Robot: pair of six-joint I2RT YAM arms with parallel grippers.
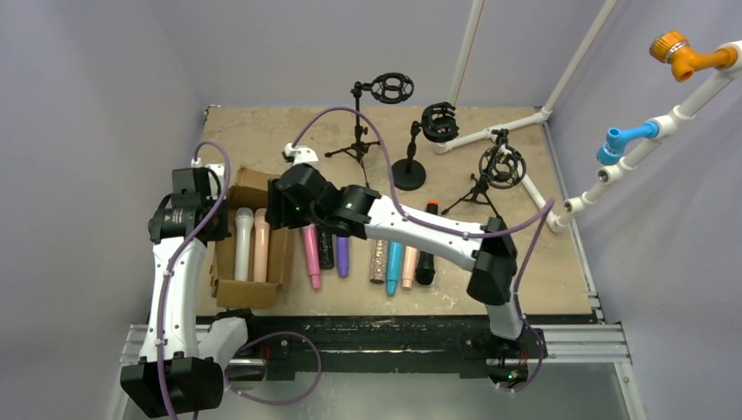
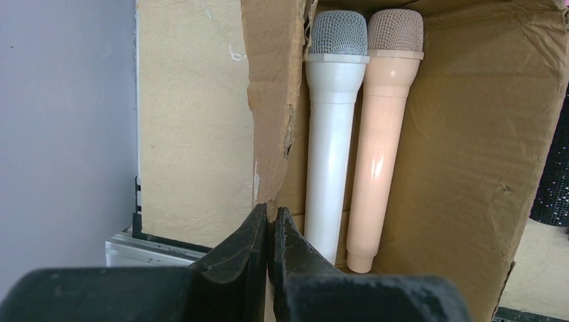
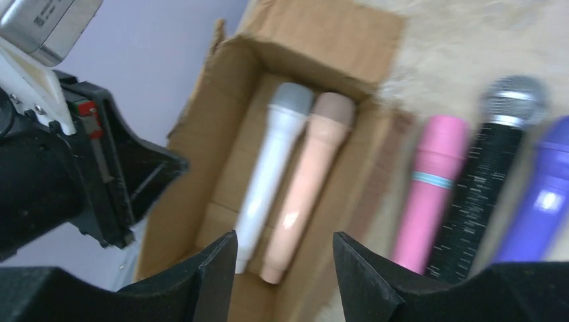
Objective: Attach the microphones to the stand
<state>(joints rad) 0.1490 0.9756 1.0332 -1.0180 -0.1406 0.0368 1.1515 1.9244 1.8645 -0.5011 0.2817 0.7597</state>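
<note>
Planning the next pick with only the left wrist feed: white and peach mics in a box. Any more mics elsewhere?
Observer: Yes. The top view shows a row on the table right of the cardboard box, from a pink microphone to a black microphone.
Operator: Right arm?
Observer: The right gripper is open, with the white microphone and peach microphone framed between its fingers.
Operator: Stands loaded?
Observer: No. All three stands at the far side are empty.
</note>
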